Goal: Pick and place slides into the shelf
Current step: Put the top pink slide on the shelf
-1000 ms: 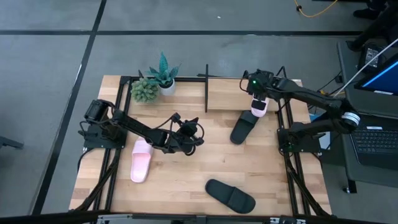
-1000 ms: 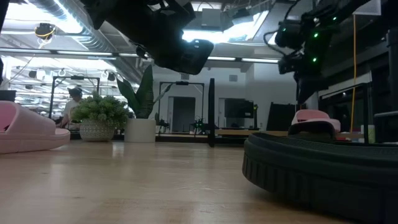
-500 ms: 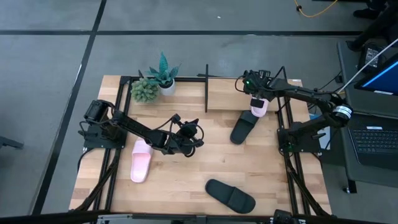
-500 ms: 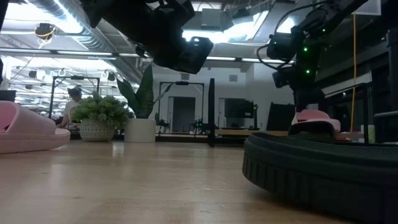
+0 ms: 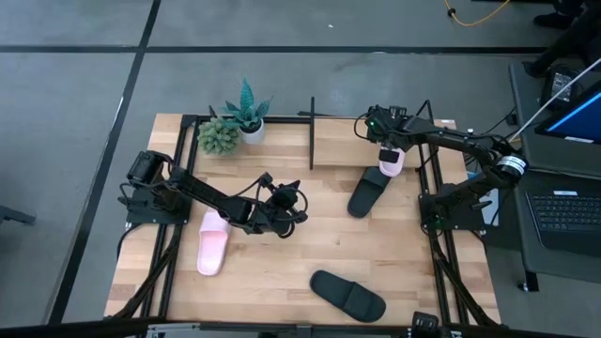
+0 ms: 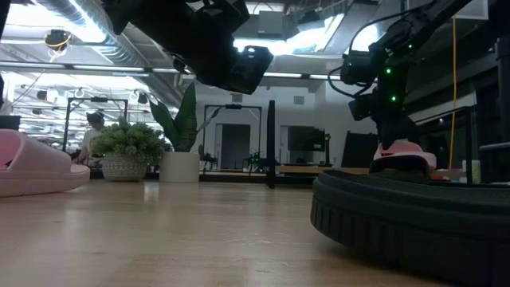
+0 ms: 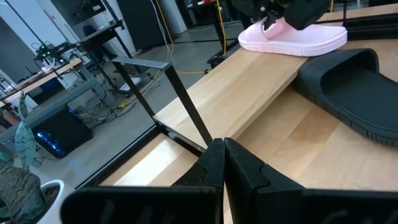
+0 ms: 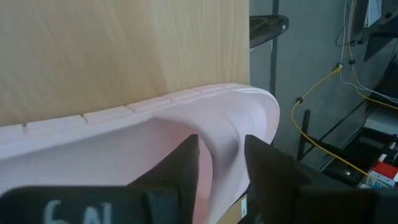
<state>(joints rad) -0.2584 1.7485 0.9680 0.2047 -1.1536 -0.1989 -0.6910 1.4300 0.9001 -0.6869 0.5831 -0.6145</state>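
Note:
One pale pink slide (image 5: 392,165) lies on the shelf's wood board (image 5: 343,148) at the far right. My right gripper (image 5: 388,155) is over it, slanting down, its fingers closing on the strap. A black slide (image 5: 364,195) lies on the table with its far end at the board's near edge. The other pink slide (image 5: 212,241) lies sole-down at the left. The second black slide (image 5: 347,295) lies near the front edge. My left gripper (image 5: 300,210) hangs shut above the table's middle, holding nothing. My right gripper has the pink slide's strap (image 8: 222,140) between its two fingers (image 8: 186,163), one finger on each face of the strap. The fingers come from above, slanting down. The slide lies flat on the shelf's board (image 8: 124,50).
Two potted plants (image 5: 219,136) (image 5: 249,113) stand at the far left, beside the shelf's black rods (image 5: 311,131). Bare wood table lies between the left pink slide and the near black slide. A laptop (image 5: 563,202) sits beyond the right edge.
My right gripper has come down onto the pink slide on the shelf, shifting a little toward the table's left edge. The slide has stayed where it was.

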